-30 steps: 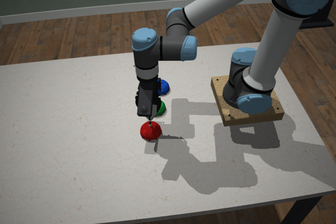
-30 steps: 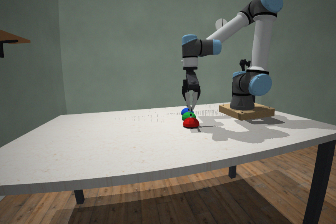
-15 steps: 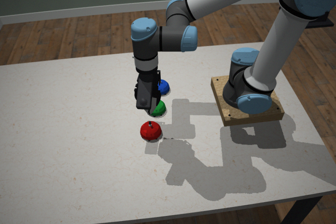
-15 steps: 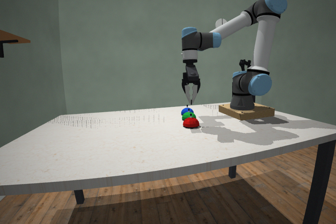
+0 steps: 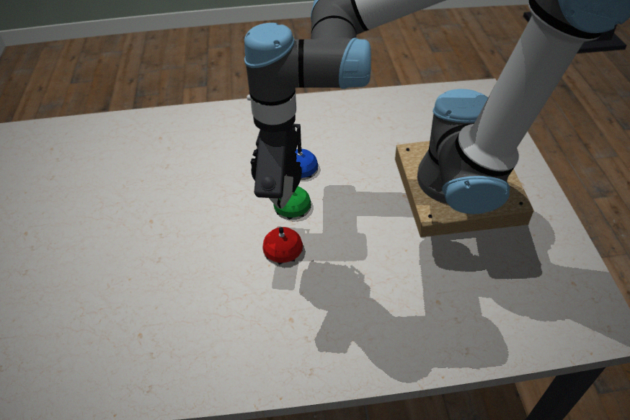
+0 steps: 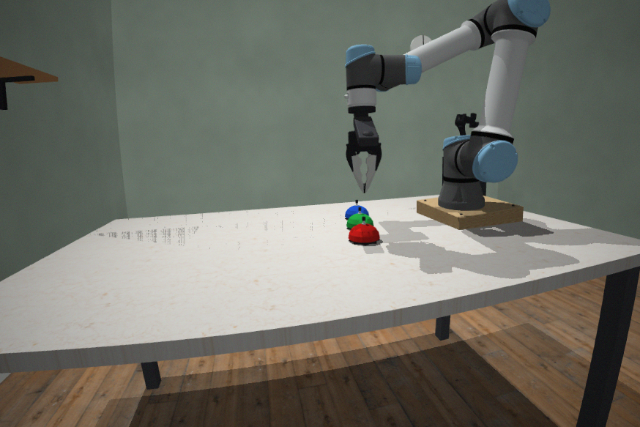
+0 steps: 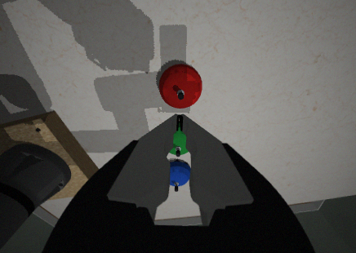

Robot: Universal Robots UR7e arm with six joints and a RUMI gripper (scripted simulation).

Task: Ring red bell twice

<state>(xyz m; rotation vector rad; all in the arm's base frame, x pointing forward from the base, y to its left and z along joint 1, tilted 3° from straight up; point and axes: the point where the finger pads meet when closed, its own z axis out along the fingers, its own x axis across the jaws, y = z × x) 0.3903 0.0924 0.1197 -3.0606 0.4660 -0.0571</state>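
Observation:
The red bell [image 5: 282,246] sits on the white table, nearest the front of a row of three bells; its button stands up and nothing touches it. It also shows in the exterior view [image 6: 363,233] and the wrist view [image 7: 180,86]. My gripper [image 5: 278,199] is shut and empty, pointing straight down. It hangs well above the bells in the exterior view [image 6: 364,187]. In the wrist view the fingertips sit just short of the red bell.
A green bell [image 5: 293,202] and a blue bell [image 5: 305,163] stand in line behind the red one, close together. The arm's base stands on a wooden block [image 5: 460,197] at the right of the table.

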